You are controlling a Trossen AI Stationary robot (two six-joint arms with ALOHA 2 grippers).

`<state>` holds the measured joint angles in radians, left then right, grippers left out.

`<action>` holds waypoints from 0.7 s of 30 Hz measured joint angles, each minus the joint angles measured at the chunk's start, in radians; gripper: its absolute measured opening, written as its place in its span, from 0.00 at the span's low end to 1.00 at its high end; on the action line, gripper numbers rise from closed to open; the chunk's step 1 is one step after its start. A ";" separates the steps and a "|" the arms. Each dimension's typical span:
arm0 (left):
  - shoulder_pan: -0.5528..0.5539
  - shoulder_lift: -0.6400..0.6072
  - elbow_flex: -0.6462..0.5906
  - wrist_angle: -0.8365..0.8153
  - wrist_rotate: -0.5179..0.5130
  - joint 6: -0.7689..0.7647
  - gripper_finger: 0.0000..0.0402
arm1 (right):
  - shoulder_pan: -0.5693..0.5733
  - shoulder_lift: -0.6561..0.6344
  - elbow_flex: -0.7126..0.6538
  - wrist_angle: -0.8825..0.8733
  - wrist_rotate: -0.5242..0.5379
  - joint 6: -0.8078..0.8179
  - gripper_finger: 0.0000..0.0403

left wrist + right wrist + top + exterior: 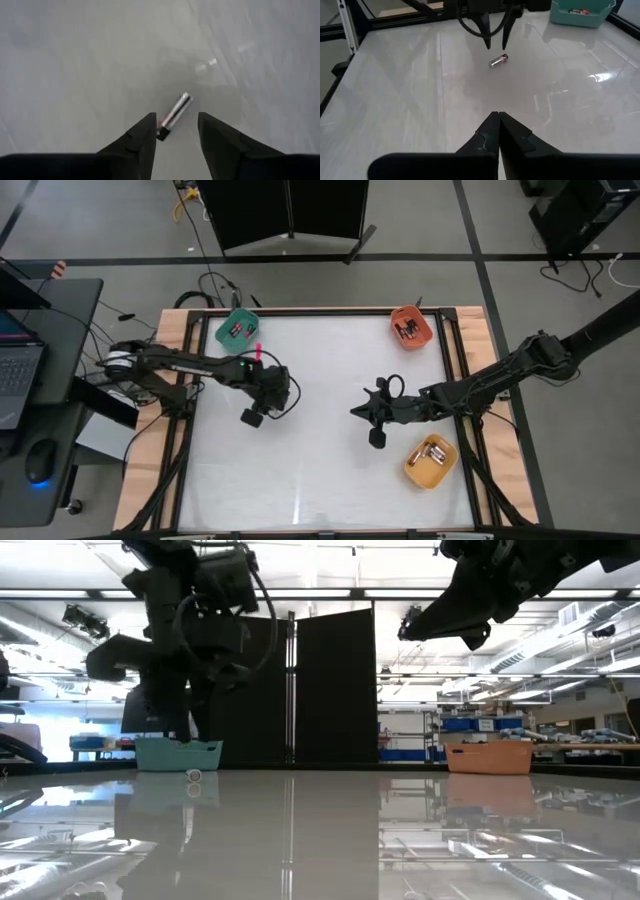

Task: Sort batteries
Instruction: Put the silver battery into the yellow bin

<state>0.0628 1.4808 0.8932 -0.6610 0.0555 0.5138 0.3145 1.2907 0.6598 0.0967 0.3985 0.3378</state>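
Left gripper (175, 131) jaws apart, holding nothing, just above a silvery pink-banded battery (174, 115) lying on the table (320, 470). Teal bin (237, 330) at 11 o'clock of it, orange bin (411, 327) at 2 o'clock, yellow bin (431, 461) at 4 o'clock. Right gripper (498, 131) closed and empty at 3 o'clock, nothing between.

We see broad bare table (310, 470) between the arms. A single battery (498, 61) lies under the left gripper (496, 41), whose fingers stand parted. Teal bin (237, 329), orange bin (411, 326) and yellow bin (431, 461) occupy the edges.
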 joint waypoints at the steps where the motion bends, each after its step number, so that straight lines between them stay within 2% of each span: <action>1: 0.000 0.018 0.008 -0.016 -0.001 0.008 0.38 | 0.000 0.000 0.000 -0.003 0.000 0.000 0.03; 9: 0.000 0.124 0.042 -0.047 -0.023 0.050 0.38 | 0.000 0.000 0.000 -0.017 0.000 0.000 0.04; 21: 0.001 0.198 0.044 -0.040 -0.039 0.060 0.38 | 0.020 0.000 0.000 -0.021 0.000 0.000 0.04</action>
<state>0.0633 1.6785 0.9369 -0.7013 0.0162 0.5735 0.3344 1.2907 0.6598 0.0761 0.3988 0.3377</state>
